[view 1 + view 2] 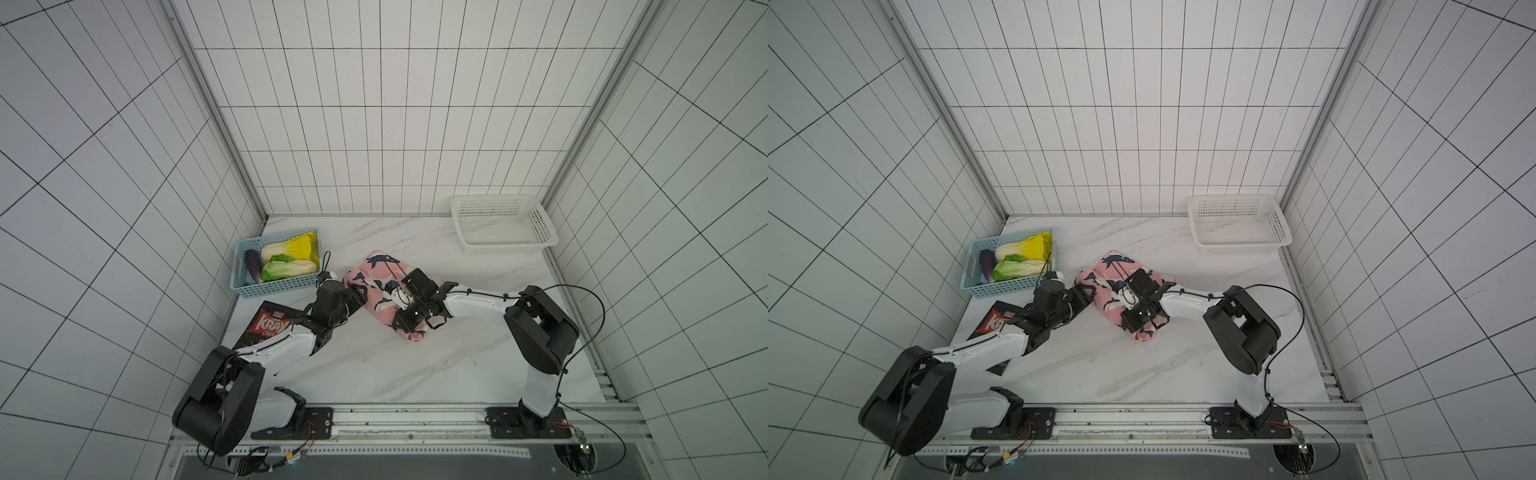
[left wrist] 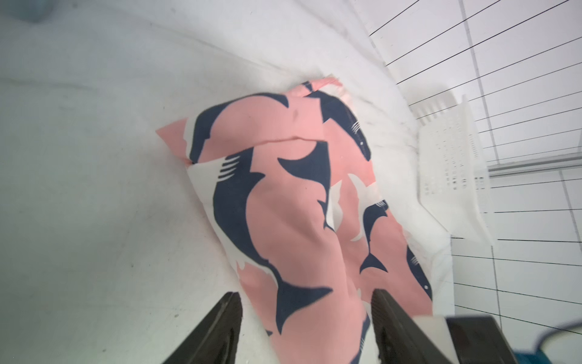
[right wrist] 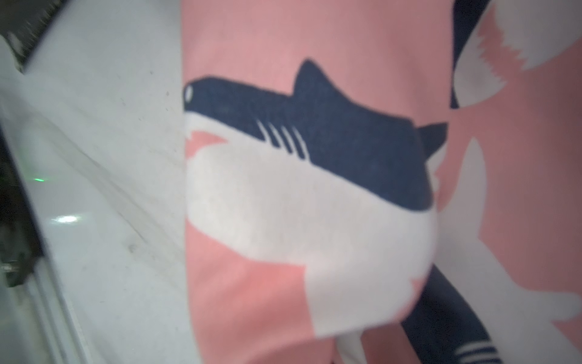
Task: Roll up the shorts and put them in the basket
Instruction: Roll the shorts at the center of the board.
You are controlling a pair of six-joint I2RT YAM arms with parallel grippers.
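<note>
Mid-roll: shorts (image 1: 376, 272) lie bundled at centre frame in both top views.
Left gripper (image 2: 305, 293) is spread astride the roll. Right gripper (image 1: 399, 301) is closed on top, hold unclear. Next, probably: pinch the edge and turn.

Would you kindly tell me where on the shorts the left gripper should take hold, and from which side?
Take the thick folded edge of the shorts nearest the left gripper, coming in low over the table from the robot's left. The fabric bulges into a ridge there, between the open jaws, so closing should probably catch several layers, not one loose flap.
</note>
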